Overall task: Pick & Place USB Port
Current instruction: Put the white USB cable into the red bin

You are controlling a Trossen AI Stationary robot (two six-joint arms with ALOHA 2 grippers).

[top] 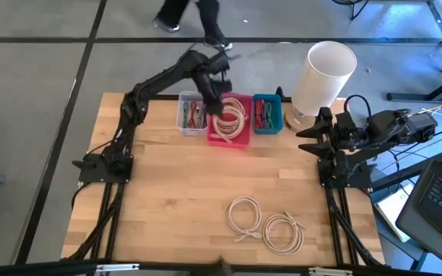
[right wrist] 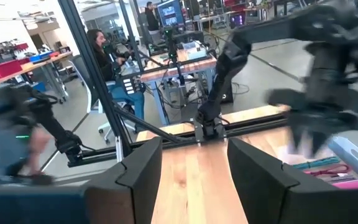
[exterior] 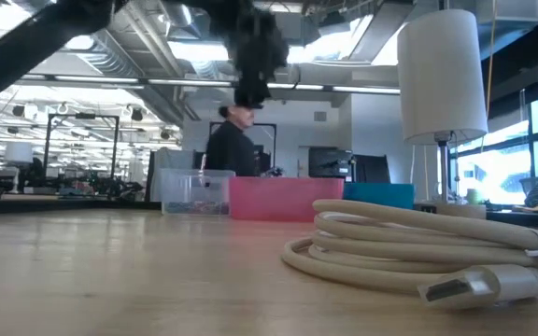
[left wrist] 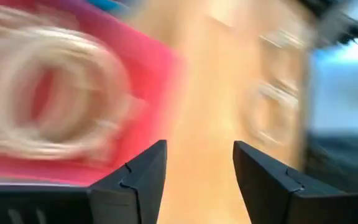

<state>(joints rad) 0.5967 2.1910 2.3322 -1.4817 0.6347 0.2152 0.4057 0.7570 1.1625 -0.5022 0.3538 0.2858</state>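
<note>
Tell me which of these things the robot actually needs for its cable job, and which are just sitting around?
Part of the job:
- left hand, open over the pink bin
- coiled cable in the pink bin
- two coiled cables on the table

Just lying about:
- clear bin and blue bin of coloured bits
- white lamp
- right hand, waiting open

From above, you look down at a slant on the whole table (top: pixel 206 184). The low camera sits at tabletop height, close behind a coiled cable (exterior: pixel 418 247), facing the pink bin (exterior: pixel 283 198). The wrist cameras peer past their own fingers; the left's shares that pink bin.
</note>
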